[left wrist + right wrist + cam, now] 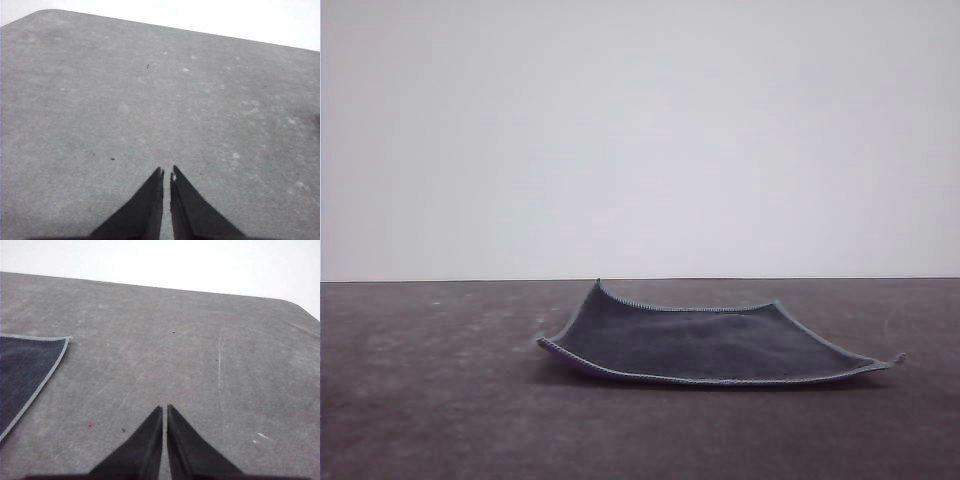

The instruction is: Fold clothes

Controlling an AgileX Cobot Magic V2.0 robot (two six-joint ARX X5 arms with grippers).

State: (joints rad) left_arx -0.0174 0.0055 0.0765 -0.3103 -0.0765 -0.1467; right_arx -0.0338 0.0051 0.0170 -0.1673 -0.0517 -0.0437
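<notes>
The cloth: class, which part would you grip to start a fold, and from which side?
Probably the cloth's near right corner, approached from the right by the right gripper. That corner curls up off the table, leaving room for a finger underneath.

Hidden faces and cropped edges

The small square dark charcoal-grey cloth with a light-grey stitched hem [695, 345] lies dark face up, so its underside is hidden in the front view apart from a thin purple sliver under the near left edge. In the right wrist view the picture's edge cuts off most of this cloth [22, 372], leaving one corner and two hems in sight. The dark grey speckled tabletop [440, 400] runs past the frame on the left, right and near sides. The bases of the black tapered left gripper [167, 172] and right gripper [164, 409] are cropped off too.
</notes>
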